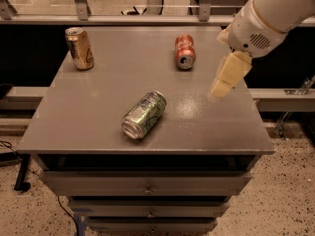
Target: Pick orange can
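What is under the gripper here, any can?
The gripper hangs over the table's right side. Only bare tabletop shows around it, and the patch it covers is hidden. The red can lies apart from it; the orange can stands far left.

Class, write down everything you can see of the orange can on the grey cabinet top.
The orange can is a golden-amber metal drink can with a silver top and a dark mark on its side. It stands upright near the far left corner of the tabletop, touching only that surface. The gripper hangs over the right side, well away from it.
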### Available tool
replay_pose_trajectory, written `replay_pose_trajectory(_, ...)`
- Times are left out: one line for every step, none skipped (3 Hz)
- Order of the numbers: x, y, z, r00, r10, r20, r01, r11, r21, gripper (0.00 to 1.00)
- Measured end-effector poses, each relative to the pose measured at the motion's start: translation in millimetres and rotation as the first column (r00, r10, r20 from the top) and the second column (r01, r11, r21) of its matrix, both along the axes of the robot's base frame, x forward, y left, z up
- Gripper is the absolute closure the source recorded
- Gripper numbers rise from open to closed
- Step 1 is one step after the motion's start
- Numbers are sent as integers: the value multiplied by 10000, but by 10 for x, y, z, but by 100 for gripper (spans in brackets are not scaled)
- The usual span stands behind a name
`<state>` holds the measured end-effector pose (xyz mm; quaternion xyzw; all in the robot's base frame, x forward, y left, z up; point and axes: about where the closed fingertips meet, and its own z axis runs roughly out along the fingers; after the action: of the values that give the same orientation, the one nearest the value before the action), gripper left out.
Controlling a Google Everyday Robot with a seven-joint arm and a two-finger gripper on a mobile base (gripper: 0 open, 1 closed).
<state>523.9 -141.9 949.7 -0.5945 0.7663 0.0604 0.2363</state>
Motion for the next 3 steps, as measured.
replay_pose_trajectory(396,530,-72,9999,-22,-139,42,9893,1456,0)
replay_pose_trajectory(735,1115,-81,9996,-207,-188,251,9611,2749,0)
replay_pose_trajectory(928,1650,54,9996,-250,-121,277,9157,4009,0)
